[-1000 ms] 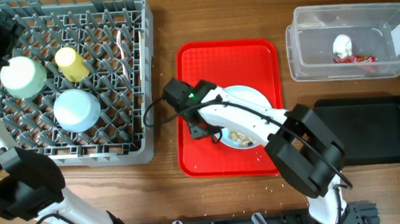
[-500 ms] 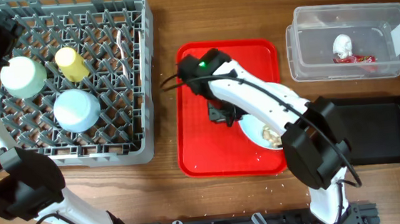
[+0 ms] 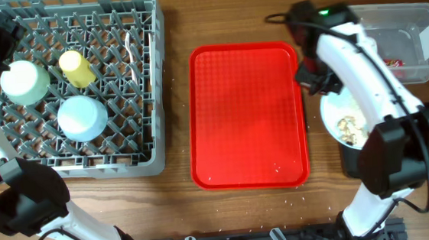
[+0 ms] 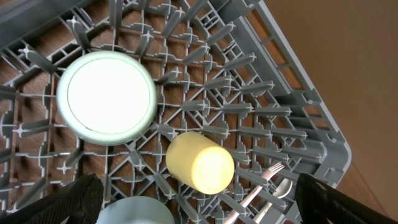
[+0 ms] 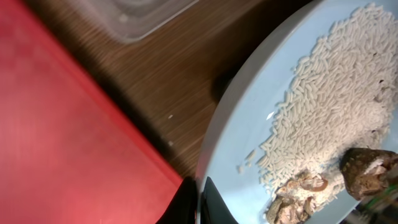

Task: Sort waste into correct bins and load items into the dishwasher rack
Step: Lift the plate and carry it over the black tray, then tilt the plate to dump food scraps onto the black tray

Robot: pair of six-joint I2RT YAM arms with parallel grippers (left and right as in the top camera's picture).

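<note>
Plate (image 3: 338,116) with food scraps (image 3: 347,129) is just right of the red tray (image 3: 249,117), its left rim pinched by the right gripper (image 5: 198,194). Left gripper (image 4: 199,190) hangs wide open over the rack (image 3: 154,79), far left.

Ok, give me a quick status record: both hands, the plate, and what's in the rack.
right hand: shut on the rim of the pale blue plate
plate: right of the red tray, overlapping the black tray's left end from overhead; food scraps on it
left hand: open, empty, above the dishwasher rack
rack: pale green bowl, yellow cup, light blue bowl, white fork and spoon
clear tub: red wrapper partly visible, rest hidden by right arm
</note>
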